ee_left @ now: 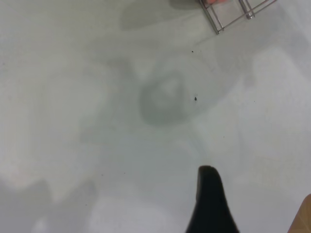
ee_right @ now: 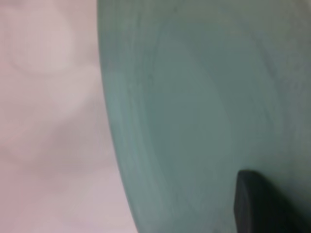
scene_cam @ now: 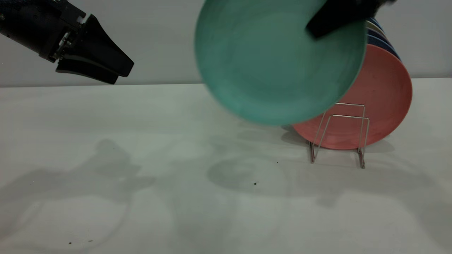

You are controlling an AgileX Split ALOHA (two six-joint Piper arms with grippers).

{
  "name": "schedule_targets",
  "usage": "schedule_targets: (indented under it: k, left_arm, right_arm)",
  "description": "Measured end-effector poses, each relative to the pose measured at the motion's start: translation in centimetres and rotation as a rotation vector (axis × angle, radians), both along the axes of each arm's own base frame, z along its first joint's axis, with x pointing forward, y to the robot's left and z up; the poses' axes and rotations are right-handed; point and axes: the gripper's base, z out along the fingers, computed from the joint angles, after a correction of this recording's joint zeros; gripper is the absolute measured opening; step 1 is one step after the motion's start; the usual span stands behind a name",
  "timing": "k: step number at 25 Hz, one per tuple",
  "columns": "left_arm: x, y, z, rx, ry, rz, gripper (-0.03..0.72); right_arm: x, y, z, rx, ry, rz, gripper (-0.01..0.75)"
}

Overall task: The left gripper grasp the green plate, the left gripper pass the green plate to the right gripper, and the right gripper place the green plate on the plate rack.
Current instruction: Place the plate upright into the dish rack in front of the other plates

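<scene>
Green plate (scene_cam: 272,67) hiding part of racked plates.

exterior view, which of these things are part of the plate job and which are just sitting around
In the job: green plate, held up by the right gripper; plate rack; left gripper, empty, off to the left.

Just there: pink plate and blue plates already racked; table.

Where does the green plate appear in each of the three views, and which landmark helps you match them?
Exterior view: green plate top centre, in the air, held at its upper edge by the right hand.
Left wrist view: not in it.
Right wrist view: fills most of the picture.
Shared landmark: the plate rack, also in the left wrist view.
</scene>
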Motion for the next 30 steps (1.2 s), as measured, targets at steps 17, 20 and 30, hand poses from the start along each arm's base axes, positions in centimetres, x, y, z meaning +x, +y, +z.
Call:
schedule_targets:
  k: [17, 20, 30]
  left_arm:
    - [0.0, 0.0, 0.0, 0.000, -0.001, 0.001, 0.543]
    - [0.0, 0.0, 0.0, 0.001, -0.001, 0.001, 0.543]
    - [0.0, 0.0, 0.0, 0.005, -0.001, 0.000, 0.543]
  right_arm:
    - [0.2, -2.4, 0.6, -0.375, -0.267, 0.051, 0.128]
    - [0.5, -2.4, 0.0, -0.375, -0.250, 0.041, 0.128]
    - [1.0, -2.8, -2.3, -0.412, -0.139, -0.003, 0.126]
